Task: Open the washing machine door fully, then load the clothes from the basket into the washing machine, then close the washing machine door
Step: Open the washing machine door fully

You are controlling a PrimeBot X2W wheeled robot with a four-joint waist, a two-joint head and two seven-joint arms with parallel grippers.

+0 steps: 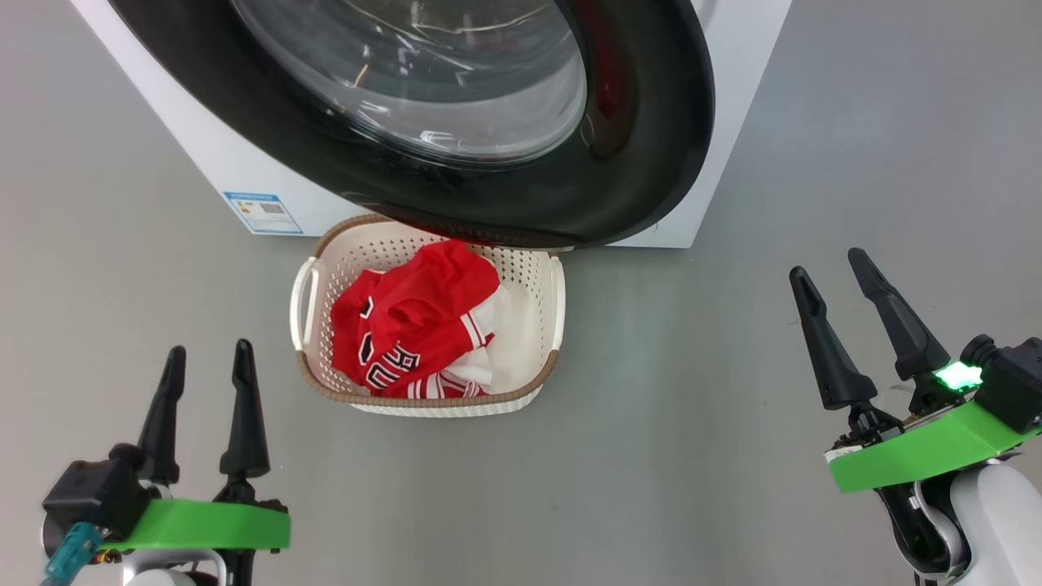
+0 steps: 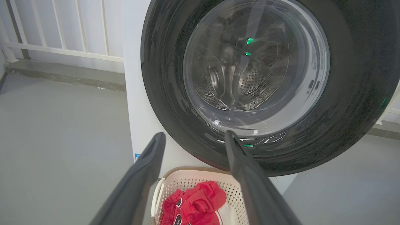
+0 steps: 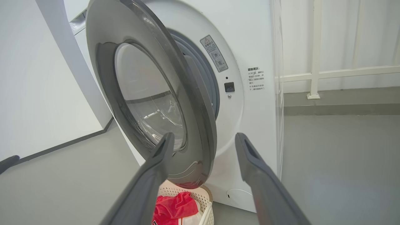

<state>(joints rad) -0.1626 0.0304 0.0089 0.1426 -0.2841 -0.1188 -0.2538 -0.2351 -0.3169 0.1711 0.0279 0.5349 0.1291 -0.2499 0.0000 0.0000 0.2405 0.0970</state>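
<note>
Door stands part open on the washer, hinge side at the robot's left, free edge swung out at the right. A gap to the white front and grey seal shows in the right wrist view. Its lower rim overhangs the far end of the basket, which sits on the floor just in front of the washer. Round, so no long axis; glossy face and glass bowl look out toward the robot and, by my reading, a little to its left. Clothes lie crumpled in the basket, red jersey on top and white cloth under its right side, with no clear direction to the heap. Left gripper hangs low at left, fingers apart, holding nothing, well clear of basket and door. Right gripper hangs at right, fingers likewise apart and empty, tips aimed toward the free edge but well short of it. Step in hand, as I judge it: the first one, door not yet fully open. Next move likely calls for the right gripper to reach the free edge and push it leftward around the hinge until the drum mouth is clear, minding the basket beneath.
</note>
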